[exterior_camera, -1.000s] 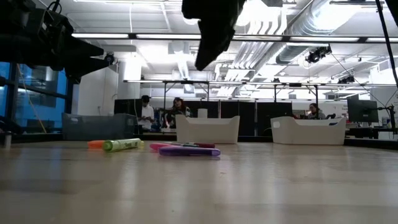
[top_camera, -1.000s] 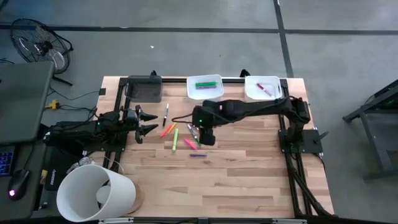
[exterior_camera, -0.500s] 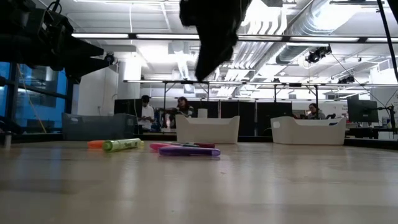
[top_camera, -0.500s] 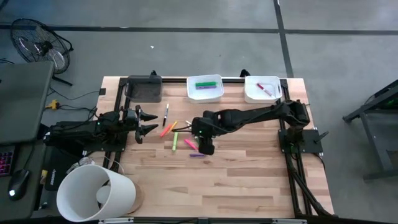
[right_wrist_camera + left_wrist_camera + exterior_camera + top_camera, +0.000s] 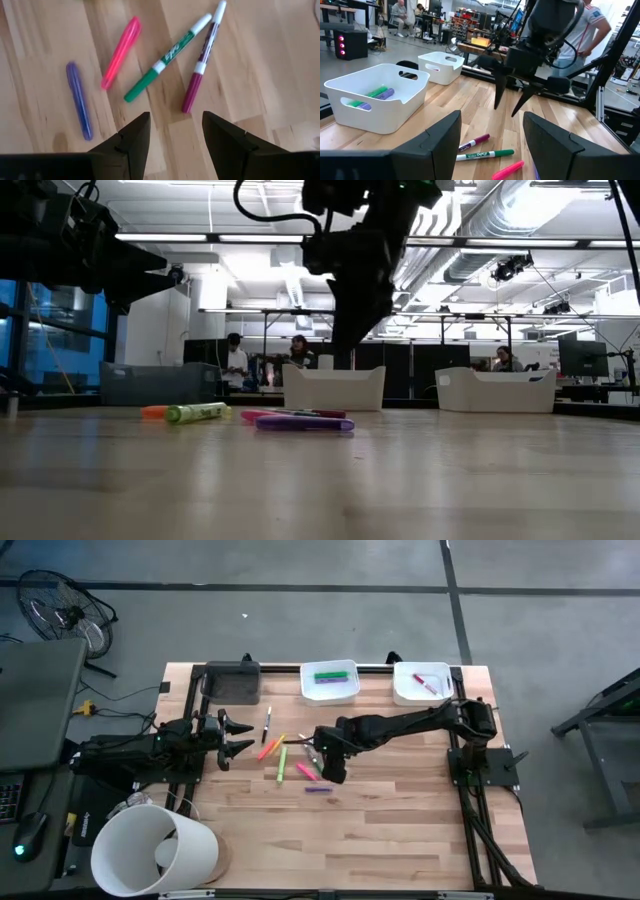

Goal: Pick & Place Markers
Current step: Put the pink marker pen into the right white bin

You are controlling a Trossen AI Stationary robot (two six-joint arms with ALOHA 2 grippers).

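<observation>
Markers (image 5: 165, 59) (green, maroon, pink, purple) lie scattered, capped.

Grey concrete floor (image 5: 300, 610) with dark seam lines around a light wood bench (image 5: 380, 830). Black floor fan (image 5: 60, 610) at the upper left, a grey desk (image 5: 35, 705) beside it. Low view: open workshop, exposed ducts (image 5: 500, 220), strip ceiling lights (image 5: 260, 238), blue-lit window (image 5: 40, 350) at left, people seated at far tables (image 5: 290, 355).

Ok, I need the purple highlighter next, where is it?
In the high view the purple highlighter lies mid-table, just in front of the pink highlighter, near the right gripper.
</observation>
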